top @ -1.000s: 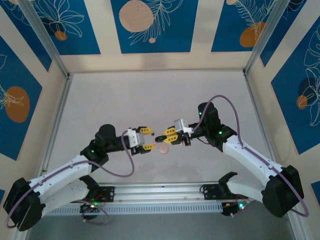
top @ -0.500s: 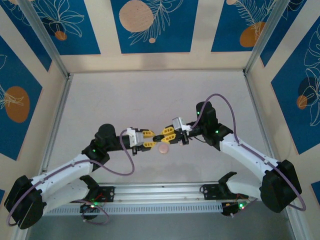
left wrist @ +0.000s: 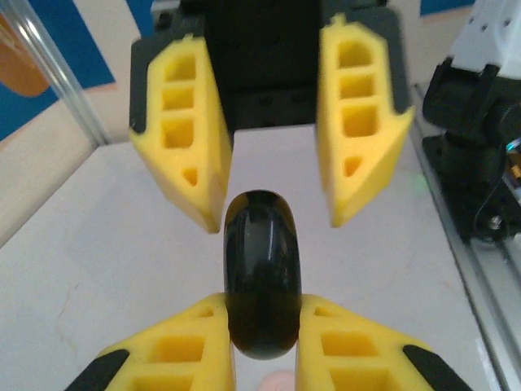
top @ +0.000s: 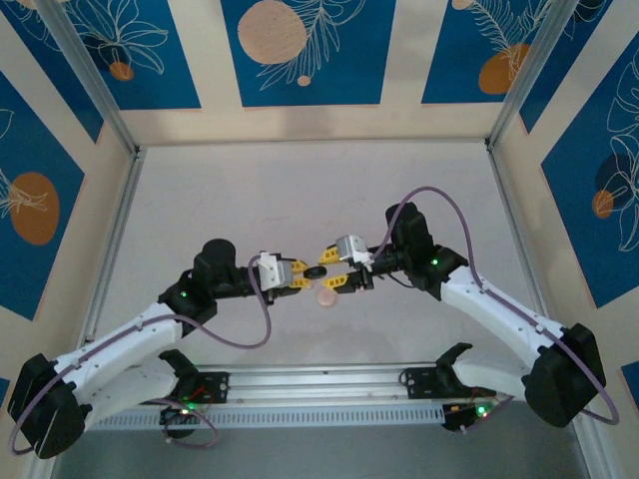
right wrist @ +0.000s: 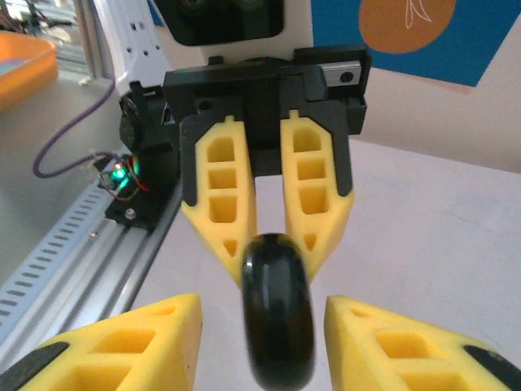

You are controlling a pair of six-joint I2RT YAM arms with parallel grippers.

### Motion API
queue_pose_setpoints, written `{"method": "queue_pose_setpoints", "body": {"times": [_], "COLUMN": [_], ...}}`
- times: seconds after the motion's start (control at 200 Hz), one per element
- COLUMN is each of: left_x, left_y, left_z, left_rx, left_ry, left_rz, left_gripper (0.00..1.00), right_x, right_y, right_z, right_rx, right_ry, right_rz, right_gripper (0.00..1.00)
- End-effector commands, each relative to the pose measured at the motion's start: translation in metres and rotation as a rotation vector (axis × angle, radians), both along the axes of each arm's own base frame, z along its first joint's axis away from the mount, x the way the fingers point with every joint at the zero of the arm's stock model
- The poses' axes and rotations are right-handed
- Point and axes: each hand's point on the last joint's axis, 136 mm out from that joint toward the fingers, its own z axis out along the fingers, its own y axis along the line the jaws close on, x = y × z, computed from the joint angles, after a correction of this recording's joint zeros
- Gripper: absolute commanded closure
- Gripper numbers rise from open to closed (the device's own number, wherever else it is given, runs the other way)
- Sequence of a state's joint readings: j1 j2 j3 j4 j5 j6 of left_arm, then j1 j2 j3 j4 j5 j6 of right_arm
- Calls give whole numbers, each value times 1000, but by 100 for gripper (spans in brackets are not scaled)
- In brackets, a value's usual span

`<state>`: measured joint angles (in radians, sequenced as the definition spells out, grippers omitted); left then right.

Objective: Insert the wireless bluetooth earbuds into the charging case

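While our left gripper (top: 304, 278) squeezes the black round case (top: 315, 272) tight, we hold our right gripper (top: 323, 270) wide open, its 2 fingers on either side of that case. They meet above the worktop (top: 300, 190), closer to its near edge. A pink round case (top: 325, 296) lies just beside them.

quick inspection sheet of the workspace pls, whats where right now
surface: pale matte tabletop
job's things: glossy black round charging case held edge-on between the grippers; pale pink round case lying on the table close by
clutter: nothing seen
grippers: left gripper shut on the black case; right gripper open, fingers either side of it, apart from it
cables: purple cable looped off each arm
surroundings: blue and cream patterned walls, aluminium frame
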<state>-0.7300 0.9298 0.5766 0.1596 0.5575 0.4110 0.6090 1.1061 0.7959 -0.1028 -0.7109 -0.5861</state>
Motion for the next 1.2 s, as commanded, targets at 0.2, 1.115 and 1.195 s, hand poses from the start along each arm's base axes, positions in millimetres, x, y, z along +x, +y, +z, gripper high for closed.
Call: {"method": "queue_pose_setpoints", "body": {"times": [0.2,1.115,1.195], "left_x": [6,2,1], "left_y": [12,5,4], "left_z": [-17,-8,-8], "left_rx": [204,123,93], "left_ry": [-28,-52,-62], "left_rz": [51,34,27], "left_gripper": [83,54,54], "right_x": [9,6,1], "right_y": [8,14,8], "right_z": [-10,-12,-3], "right_rx": [-159,-156,-109], "right_ry": [-93,-40,-13], "right_rz": [-69,29,56], "right_gripper": [51,81,81]}}
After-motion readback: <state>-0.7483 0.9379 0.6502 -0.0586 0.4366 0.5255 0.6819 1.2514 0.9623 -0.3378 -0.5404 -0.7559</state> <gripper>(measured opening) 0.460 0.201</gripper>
